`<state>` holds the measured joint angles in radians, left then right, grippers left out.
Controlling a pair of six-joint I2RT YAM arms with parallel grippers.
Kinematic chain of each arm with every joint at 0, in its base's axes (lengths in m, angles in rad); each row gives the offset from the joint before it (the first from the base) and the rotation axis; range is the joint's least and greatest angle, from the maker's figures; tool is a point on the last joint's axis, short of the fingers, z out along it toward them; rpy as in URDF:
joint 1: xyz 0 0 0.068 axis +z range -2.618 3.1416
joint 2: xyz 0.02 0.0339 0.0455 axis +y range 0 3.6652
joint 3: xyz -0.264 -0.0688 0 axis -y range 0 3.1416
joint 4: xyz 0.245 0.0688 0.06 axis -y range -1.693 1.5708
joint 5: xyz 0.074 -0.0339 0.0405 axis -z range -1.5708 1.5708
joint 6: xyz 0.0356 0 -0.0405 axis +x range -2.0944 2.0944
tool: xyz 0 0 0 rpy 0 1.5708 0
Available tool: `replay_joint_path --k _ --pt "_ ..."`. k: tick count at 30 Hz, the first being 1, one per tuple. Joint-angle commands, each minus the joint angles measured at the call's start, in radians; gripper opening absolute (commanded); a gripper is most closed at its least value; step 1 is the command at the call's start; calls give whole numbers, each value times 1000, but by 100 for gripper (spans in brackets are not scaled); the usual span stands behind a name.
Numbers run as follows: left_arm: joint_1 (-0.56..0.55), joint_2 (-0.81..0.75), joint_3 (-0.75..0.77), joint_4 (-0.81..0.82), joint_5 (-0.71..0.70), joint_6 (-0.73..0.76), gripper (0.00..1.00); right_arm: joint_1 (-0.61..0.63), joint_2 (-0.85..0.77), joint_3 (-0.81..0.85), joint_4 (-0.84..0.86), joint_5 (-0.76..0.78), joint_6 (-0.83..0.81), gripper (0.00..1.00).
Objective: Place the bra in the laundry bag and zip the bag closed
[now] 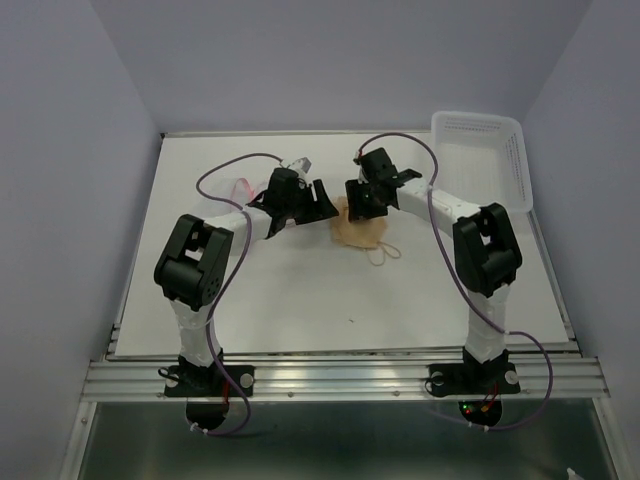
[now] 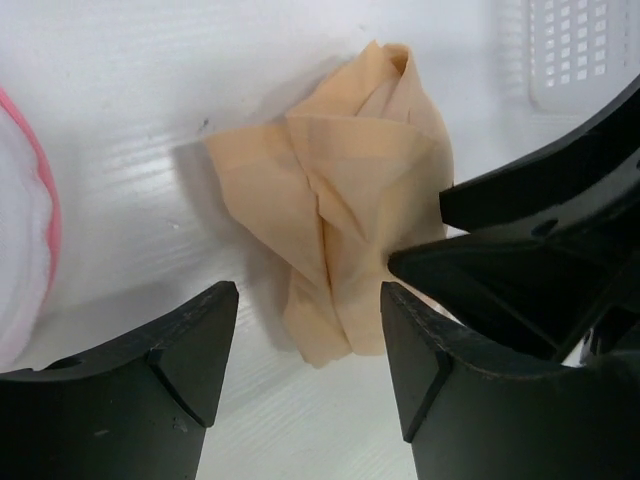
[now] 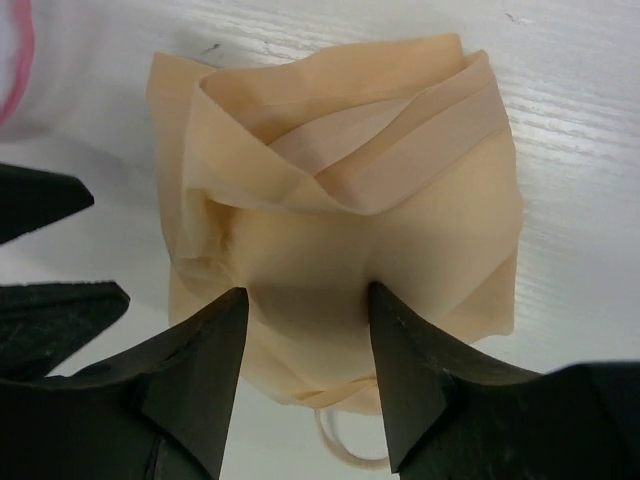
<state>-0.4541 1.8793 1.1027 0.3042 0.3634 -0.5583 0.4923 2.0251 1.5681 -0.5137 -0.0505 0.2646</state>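
Bra (image 1: 357,228) lies crumpled on the table (image 1: 300,300) between our arms. Our right gripper (image 3: 307,300) sits right over it, jaws parted astride the fabric and clamping nothing. Left gripper (image 2: 308,295) is just beside it, parted and empty. We judge right nearer. Laundry bag (image 2: 25,230) lies left of the left gripper.

A crumpled peach-beige bra (image 3: 350,230) lies heaped on the white table (image 1: 300,290), thin strap loops trailing toward the near edge. The pink-trimmed white mesh laundry bag (image 2: 18,260) lies apart, to its left.

One bra (image 1: 358,228), one laundry bag (image 2: 22,250), one basket (image 1: 480,160)
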Motion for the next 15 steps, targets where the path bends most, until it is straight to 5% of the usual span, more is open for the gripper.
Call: replay_joint_path --k 1,4,5,15 --pt "0 -74 92 -33 -50 86 78 8 -110 -25 30 -29 -42 65" --pt "-20 -52 170 -108 -133 185 87 8 -189 -83 35 -31 -68 85" --pt "-24 -45 189 -123 -142 214 89 8 -206 -103 40 -29 -70 100" --pt "-35 55 397 -226 45 542 94 8 -305 -325 148 -46 -105 100"
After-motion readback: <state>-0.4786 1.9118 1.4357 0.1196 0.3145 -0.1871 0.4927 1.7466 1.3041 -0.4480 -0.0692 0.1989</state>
